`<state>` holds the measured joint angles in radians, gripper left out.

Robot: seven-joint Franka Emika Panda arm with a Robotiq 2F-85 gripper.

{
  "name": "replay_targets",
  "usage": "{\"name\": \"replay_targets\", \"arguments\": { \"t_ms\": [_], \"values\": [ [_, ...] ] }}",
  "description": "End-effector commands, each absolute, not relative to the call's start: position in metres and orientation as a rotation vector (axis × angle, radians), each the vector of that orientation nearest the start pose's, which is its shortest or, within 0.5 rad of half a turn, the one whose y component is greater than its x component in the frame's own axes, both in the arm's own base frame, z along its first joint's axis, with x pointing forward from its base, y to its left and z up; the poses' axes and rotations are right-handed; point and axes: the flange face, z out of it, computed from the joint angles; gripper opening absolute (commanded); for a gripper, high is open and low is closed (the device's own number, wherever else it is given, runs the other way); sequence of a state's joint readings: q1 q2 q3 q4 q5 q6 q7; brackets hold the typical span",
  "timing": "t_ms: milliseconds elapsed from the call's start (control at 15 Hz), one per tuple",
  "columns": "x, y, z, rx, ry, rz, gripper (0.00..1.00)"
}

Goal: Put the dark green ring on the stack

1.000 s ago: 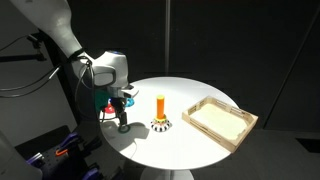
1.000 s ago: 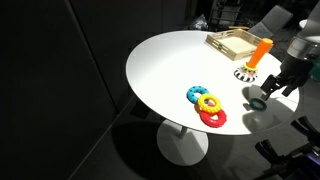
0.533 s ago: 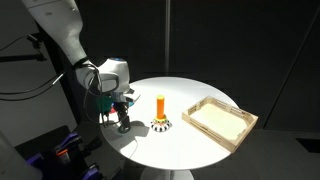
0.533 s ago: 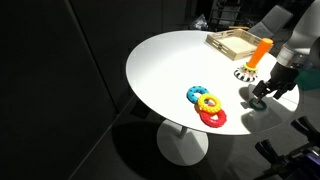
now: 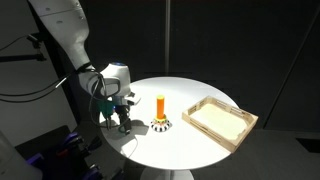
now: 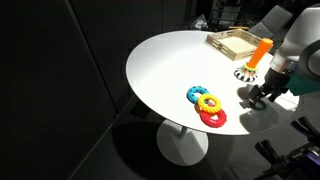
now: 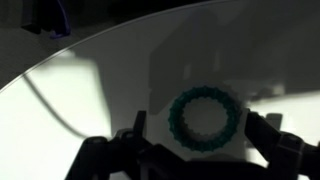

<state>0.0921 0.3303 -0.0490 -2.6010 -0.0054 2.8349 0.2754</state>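
Observation:
The dark green ring [image 7: 204, 118] lies flat on the white table, seen from above in the wrist view. My gripper [image 7: 200, 135] is open, with one finger on each side of the ring, not closed on it. In both exterior views the gripper [image 5: 124, 125] [image 6: 260, 98] is low over the table edge and partly hides the ring. The stack, an orange peg on a patterned base [image 5: 160, 112] [image 6: 255, 60], stands upright a short way from the gripper with nothing on it.
A shallow pale wooden tray [image 5: 218, 120] [image 6: 235, 42] sits beyond the stack. Blue [image 6: 197, 93], yellow [image 6: 208, 102] and red [image 6: 213, 117] rings lie together on the round white table [image 6: 160, 70]. The gripper works close to the table's rim.
My gripper has come down toward the table over the dark green ring. The ring, stack and other rings have not moved.

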Motion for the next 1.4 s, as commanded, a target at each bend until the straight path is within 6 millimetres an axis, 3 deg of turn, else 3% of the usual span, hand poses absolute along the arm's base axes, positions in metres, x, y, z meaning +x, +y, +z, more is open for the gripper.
{"name": "replay_targets", "arguments": {
  "t_ms": [0, 600, 667, 933, 1333],
  "values": [
    [0.425, 0.017, 0.129, -3.156, 0.373, 0.129, 1.00],
    [0.426, 0.018, 0.124, -3.153, 0.380, 0.142, 1.00],
    [0.426, 0.018, 0.123, -3.152, 0.383, 0.146, 0.83],
    [0.429, 0.018, 0.124, -3.149, 0.394, 0.139, 0.49],
    [0.441, 0.005, 0.155, -3.131, 0.466, 0.095, 0.47]
  ]
}}
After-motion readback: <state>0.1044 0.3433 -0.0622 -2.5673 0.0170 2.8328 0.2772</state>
